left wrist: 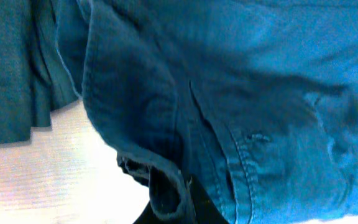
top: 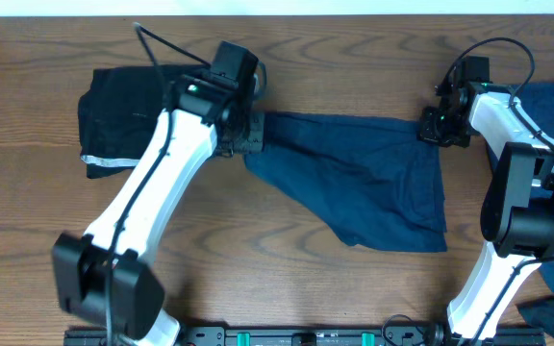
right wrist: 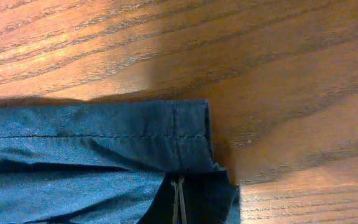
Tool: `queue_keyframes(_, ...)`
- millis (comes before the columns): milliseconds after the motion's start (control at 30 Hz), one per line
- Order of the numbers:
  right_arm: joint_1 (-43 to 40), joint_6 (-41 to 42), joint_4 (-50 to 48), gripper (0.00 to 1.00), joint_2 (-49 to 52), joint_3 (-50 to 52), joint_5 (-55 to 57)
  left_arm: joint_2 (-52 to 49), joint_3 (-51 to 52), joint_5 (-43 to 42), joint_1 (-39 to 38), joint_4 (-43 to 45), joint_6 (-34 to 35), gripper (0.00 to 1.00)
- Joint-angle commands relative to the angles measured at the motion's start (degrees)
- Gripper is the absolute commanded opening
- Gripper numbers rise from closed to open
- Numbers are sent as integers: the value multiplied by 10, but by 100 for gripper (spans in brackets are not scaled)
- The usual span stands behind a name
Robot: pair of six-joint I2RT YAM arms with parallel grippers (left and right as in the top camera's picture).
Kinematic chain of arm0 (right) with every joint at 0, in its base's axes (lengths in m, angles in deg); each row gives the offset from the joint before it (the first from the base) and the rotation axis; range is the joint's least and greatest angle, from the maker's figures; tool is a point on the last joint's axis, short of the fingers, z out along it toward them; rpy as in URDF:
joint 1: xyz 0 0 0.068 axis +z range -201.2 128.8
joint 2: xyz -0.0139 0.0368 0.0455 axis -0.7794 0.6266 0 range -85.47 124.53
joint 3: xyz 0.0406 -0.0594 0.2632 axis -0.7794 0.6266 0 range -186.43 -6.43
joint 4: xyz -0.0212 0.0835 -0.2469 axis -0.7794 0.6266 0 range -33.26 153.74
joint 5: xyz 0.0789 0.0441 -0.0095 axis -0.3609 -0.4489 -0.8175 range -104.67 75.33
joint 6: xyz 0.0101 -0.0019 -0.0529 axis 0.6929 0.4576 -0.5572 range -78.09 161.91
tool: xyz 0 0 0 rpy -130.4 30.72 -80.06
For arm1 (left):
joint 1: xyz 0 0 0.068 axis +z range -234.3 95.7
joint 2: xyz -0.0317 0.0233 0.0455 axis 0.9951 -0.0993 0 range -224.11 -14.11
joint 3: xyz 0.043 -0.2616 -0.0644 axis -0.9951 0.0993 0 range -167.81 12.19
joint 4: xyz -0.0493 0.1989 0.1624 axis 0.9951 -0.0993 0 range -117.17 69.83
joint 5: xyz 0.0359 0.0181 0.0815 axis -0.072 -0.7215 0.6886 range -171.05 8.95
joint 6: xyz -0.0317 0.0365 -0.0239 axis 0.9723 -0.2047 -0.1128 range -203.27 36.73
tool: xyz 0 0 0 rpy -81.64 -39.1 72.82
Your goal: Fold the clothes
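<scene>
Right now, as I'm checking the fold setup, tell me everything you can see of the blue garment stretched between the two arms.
The blue garment is soft navy woven cloth with stitched hems and seams. Its far edge is pulled straight between the left hand and the right hand, each shut on a corner. The rest fans toward the near side in creases over the wooden table, ending in an uneven lower outline.

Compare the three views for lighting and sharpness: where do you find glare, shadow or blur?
Overhead: even light, sharp except for the blurred left arm, no glare on the table. Left wrist: the blue cloth fills the frame, slightly soft; the surface at lower left is washed out almost white. Right wrist: warm glare streaks the wood at top, a dark shadow sits beside the cloth's corner, hem stitching crisp.
</scene>
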Motion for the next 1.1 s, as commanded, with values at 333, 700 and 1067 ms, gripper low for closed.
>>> queue_keyframes(333,11,-10,7,1,22,-2,8,-73,-8,2,1,-169,31,62)
queue_keyframes(700,11,-45,235,13,22,-176,-59,-37,-30,2,4,-180,31,47)
queue_keyframes(1067,11,-45,307,35,22,-229,-46,-37,-17,4,4,6,-38,66)
